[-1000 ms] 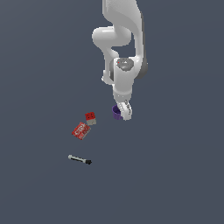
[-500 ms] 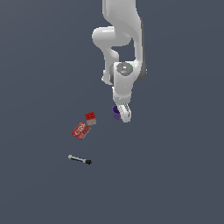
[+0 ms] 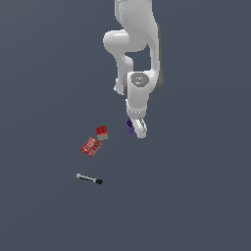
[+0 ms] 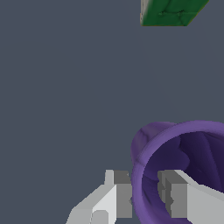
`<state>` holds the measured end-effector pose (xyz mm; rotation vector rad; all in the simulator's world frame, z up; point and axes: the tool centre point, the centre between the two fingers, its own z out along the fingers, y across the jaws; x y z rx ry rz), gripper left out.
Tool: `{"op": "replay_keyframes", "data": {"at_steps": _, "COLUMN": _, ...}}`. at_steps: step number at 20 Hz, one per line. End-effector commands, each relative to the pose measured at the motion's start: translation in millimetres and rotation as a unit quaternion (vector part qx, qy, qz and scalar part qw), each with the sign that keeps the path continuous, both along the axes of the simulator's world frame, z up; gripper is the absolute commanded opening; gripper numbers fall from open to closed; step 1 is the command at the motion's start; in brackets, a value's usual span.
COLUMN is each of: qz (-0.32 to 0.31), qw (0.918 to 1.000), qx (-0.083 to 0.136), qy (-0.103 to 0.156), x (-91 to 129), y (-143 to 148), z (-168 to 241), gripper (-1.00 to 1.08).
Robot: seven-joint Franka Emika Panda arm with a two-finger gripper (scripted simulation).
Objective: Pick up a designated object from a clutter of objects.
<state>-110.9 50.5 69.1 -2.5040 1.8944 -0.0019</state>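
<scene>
The designated object, a small purple cup (image 3: 130, 126) with a rimmed top, sits just under the arm's hand. In the wrist view the purple cup (image 4: 175, 170) fills the corner and its mouth faces the camera. My gripper (image 4: 144, 197) straddles the cup's wall, with one finger (image 4: 119, 197) outside and the other inside the mouth. The inner one stands clear of the wall, so the gripper (image 3: 138, 128) is still open around it. The other clutter lies toward the exterior view's left: a red-and-grey block (image 3: 102, 132), a flat red packet (image 3: 89, 146) and a thin grey marker (image 3: 89, 178).
A green block (image 4: 170, 11) shows at the edge of the wrist view, apart from the cup. The white arm (image 3: 135, 44) rises above the cup. Everything rests on a plain dark grey floor (image 3: 196, 196).
The wrist has dropped slightly; the hand and the purple cup have hardly moved. The block, packet and marker have not moved.
</scene>
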Motion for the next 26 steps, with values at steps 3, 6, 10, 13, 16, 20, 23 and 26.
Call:
{"op": "replay_keyframes", "data": {"at_steps": 3, "qz": 0.0, "qw": 1.0, "qx": 0.0, "qy": 0.0, "x": -0.1, "y": 0.2, "z": -0.4, "gripper": -1.0}}
{"op": "replay_keyframes", "data": {"at_steps": 6, "qz": 0.0, "qw": 1.0, "qx": 0.0, "qy": 0.0, "x": 0.1, "y": 0.1, "z": -0.1, "gripper": -1.0}}
{"op": "replay_keyframes", "data": {"at_steps": 10, "qz": 0.0, "qw": 1.0, "qx": 0.0, "qy": 0.0, "x": 1.0, "y": -2.6, "z": 3.6, "gripper": -1.0}}
{"op": "replay_keyframes", "data": {"at_steps": 13, "qz": 0.0, "qw": 1.0, "qx": 0.0, "qy": 0.0, "x": 3.0, "y": -8.2, "z": 11.0, "gripper": -1.0}}
{"op": "replay_keyframes", "data": {"at_steps": 16, "qz": 0.0, "qw": 1.0, "qx": 0.0, "qy": 0.0, "x": 6.0, "y": -16.9, "z": 22.4, "gripper": -1.0}}
{"op": "replay_keyframes", "data": {"at_steps": 20, "qz": 0.0, "qw": 1.0, "qx": 0.0, "qy": 0.0, "x": 11.5, "y": -33.0, "z": 43.5, "gripper": -1.0}}
{"op": "replay_keyframes", "data": {"at_steps": 23, "qz": -0.001, "qw": 1.0, "qx": 0.0, "qy": 0.0, "x": 16.9, "y": -48.3, "z": 63.7, "gripper": -1.0}}
{"op": "replay_keyframes", "data": {"at_steps": 26, "qz": -0.001, "qw": 1.0, "qx": 0.0, "qy": 0.0, "x": 23.3, "y": -66.4, "z": 87.7, "gripper": -1.0}}
